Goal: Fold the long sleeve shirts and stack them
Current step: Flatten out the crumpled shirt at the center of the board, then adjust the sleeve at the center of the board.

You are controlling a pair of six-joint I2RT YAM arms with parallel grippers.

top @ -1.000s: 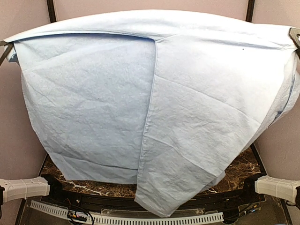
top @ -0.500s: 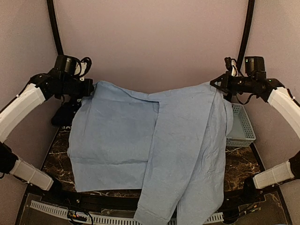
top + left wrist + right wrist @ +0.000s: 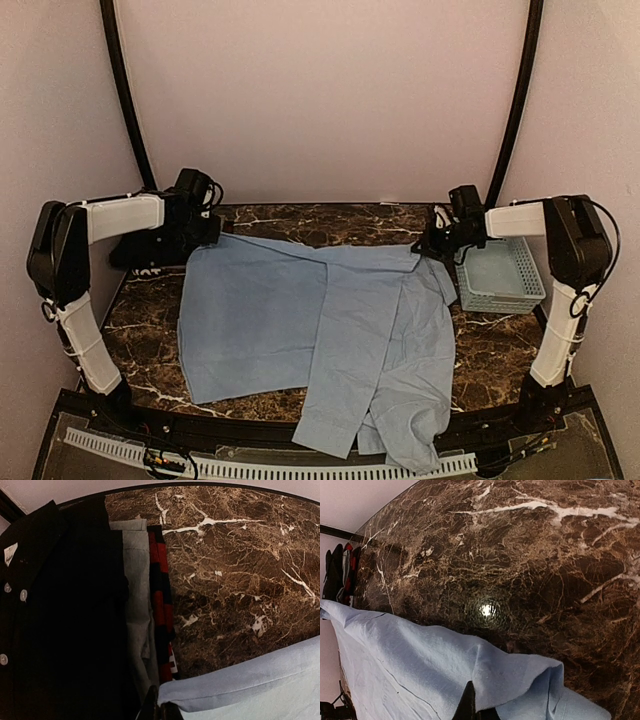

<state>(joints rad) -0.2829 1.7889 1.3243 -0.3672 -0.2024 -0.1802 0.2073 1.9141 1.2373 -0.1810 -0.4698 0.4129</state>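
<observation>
The large light blue shirt (image 3: 320, 335) lies spread on the marble table (image 3: 330, 218), its front hem hanging over the near edge. My left gripper (image 3: 203, 235) is shut on its far left corner (image 3: 235, 680). My right gripper (image 3: 428, 247) is shut on its far right corner (image 3: 485, 675). Both hold the cloth low, at the table's back. The black shirt (image 3: 55, 625), with white buttons, lies folded on top of a stack at the far left (image 3: 150, 250), just left of my left gripper.
Under the black shirt lie a grey garment (image 3: 137, 605) and a red-and-black striped one (image 3: 160, 610). A pale blue lattice basket (image 3: 502, 272) stands at the right edge beside my right gripper. Curved black poles rise at both back corners.
Both arms have dropped from high up down to the table's back, laying the light blue shirt flat; a second ago it hung in front of the camera.
</observation>
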